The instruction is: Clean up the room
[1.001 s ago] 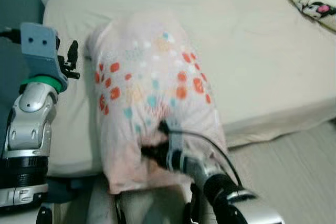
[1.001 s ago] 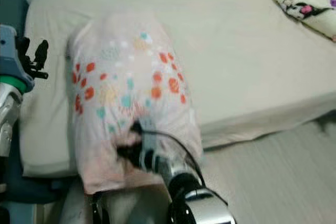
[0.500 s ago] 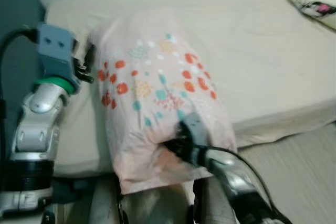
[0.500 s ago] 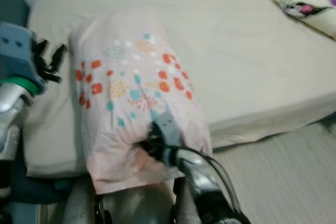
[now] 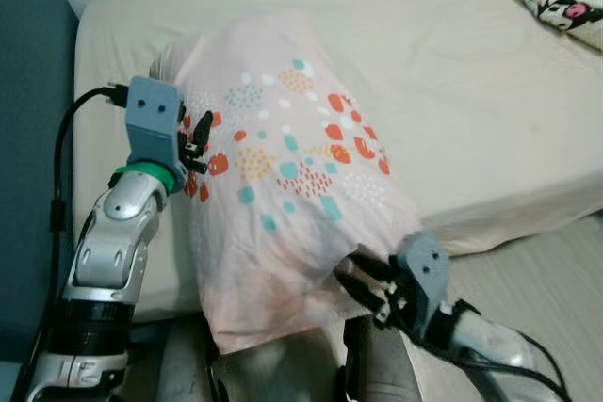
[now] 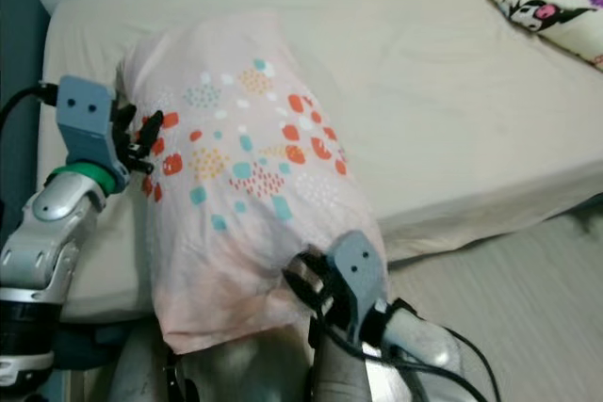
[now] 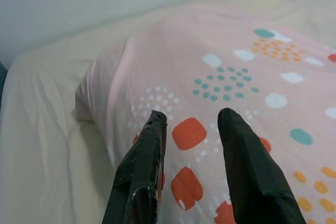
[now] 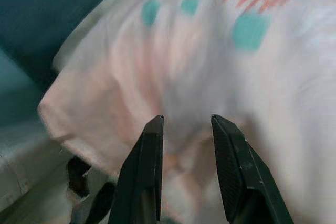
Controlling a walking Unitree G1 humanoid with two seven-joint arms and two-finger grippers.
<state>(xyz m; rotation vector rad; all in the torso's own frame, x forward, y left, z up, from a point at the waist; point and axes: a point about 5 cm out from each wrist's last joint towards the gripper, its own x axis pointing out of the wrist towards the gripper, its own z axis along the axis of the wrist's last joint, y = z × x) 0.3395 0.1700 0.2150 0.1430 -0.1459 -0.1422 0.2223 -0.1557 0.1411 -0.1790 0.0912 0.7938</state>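
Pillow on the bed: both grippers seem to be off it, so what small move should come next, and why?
Probably close the left gripper in on the pillow's side. Its fingers are open at the fabric, while the right gripper, also open, sits at the near end overhanging the bed.

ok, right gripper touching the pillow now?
Apart. In the right wrist view the right gripper has open fingers with nothing between them, and the pink patterned pillow lies beyond their tips; the left eye view shows it over the pillow's near right corner.

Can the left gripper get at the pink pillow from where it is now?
Probably yes: the left gripper is open, right at the pink pillow on its side, with nothing between them.
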